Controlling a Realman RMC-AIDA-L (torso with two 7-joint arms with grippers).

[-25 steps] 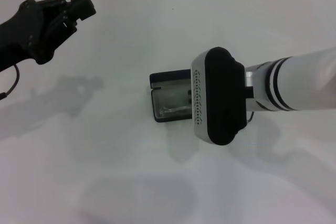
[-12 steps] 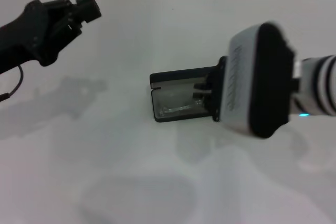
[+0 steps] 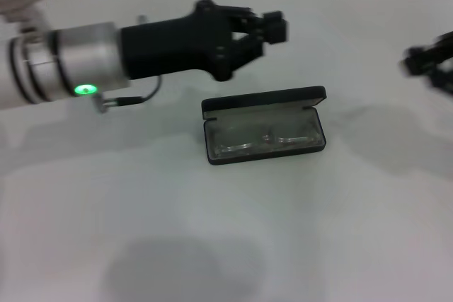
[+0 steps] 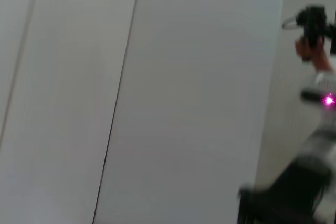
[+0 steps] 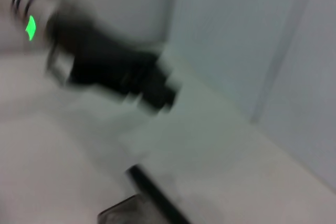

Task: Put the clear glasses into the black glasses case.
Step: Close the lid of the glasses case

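Clear glasses (image 3: 263, 139) lie inside the open black glasses case (image 3: 263, 134), mid-frame in the head view. Left gripper (image 3: 272, 27) hovers above it toward the top, fingers nearly closed. Right gripper (image 3: 430, 61), far right: grip unreadable. Closing well means pressing the lid evenly.

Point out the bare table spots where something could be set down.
Bare table lies nearer the robot than the open black glasses case and on both sides of it. Behind the case it is crowded: the left gripper hovers there.
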